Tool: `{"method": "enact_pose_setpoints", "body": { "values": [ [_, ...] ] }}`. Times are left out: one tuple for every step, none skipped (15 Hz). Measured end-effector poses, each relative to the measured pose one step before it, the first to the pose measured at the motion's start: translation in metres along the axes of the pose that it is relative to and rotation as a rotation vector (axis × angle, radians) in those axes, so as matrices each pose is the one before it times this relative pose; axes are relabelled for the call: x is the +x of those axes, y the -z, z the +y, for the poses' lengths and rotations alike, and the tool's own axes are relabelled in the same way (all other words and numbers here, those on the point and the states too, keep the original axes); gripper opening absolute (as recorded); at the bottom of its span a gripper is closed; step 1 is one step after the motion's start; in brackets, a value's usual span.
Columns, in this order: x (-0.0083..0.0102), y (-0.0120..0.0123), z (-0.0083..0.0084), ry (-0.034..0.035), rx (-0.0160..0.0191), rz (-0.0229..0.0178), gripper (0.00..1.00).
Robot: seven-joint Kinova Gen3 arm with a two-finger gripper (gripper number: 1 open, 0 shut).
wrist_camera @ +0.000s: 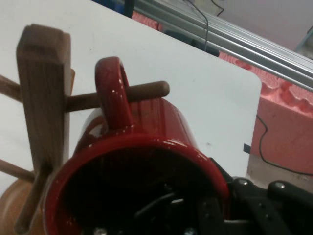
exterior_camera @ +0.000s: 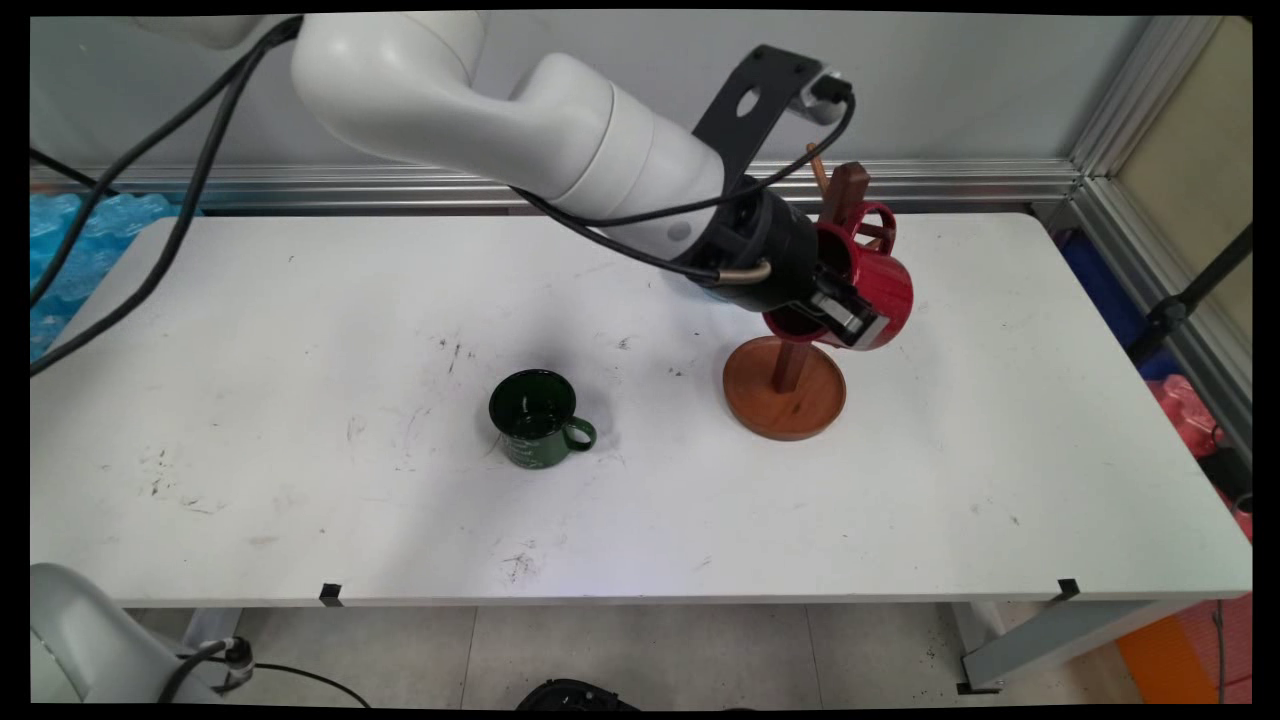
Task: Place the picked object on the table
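The gripper (exterior_camera: 850, 315), right of centre in the main view, is closed on the rim of a red mug (exterior_camera: 880, 285): one finger lies inside the mug's mouth and the other against its outer wall, as the hand view shows at the lower right of the mug opening. The mug is held on its side, mouth toward the hand, handle (wrist_camera: 113, 93) uppermost in the hand view.

The handle loop is threaded over a horizontal wooden peg (wrist_camera: 146, 91) of a wooden mug tree (exterior_camera: 785, 385). This orientation appears chosen so the loop can slide along the peg; whether the peg already bears the mug's weight cannot be told. The tree's upright post (wrist_camera: 43, 93) stands just left of the handle in the hand view, with further pegs projecting from it. Its round base rests on the table (exterior_camera: 300, 500), directly below the held mug.

A dark green mug (exterior_camera: 537, 418) stands upright near the centre of the main view, handle pointing right, well apart from the gripper and to the left of the tree base.
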Motion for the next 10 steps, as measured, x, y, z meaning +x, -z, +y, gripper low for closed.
{"method": "enact_pose_setpoints", "body": {
  "values": [
    [0.0013, 0.00198, -0.00001, -0.00179, -0.00095, 0.00368, 0.0],
    [0.00062, 0.00161, 0.00027, -0.00132, -0.00142, 0.00184, 0.0],
    [0.00063, 0.00186, 0.00073, -0.00167, -0.00277, 0.00183, 0.0],
    [0.0002, 0.00186, 0.00104, -0.0011, -0.00285, 0.0012, 0.0],
    [0.00029, 0.00156, 0.00171, -0.00153, -0.0043, 0.00091, 0.0],
    [0.00037, 0.00127, 0.00187, -0.00097, -0.00418, 0.00098, 0.0],
    [0.00027, 0.00077, 0.00138, -0.0005, -0.00319, 0.00085, 0.0],
    [0.00044, 0.00112, 0.00234, -0.00092, -0.00512, 0.0012, 0.0],
    [0.00024, 0.00067, 0.00156, -0.00042, -0.00326, 0.00054, 0.0],
    [0.0004, 0.00106, 0.00297, -0.00089, -0.0064, 0.00108, 0.0]
  ]
}}
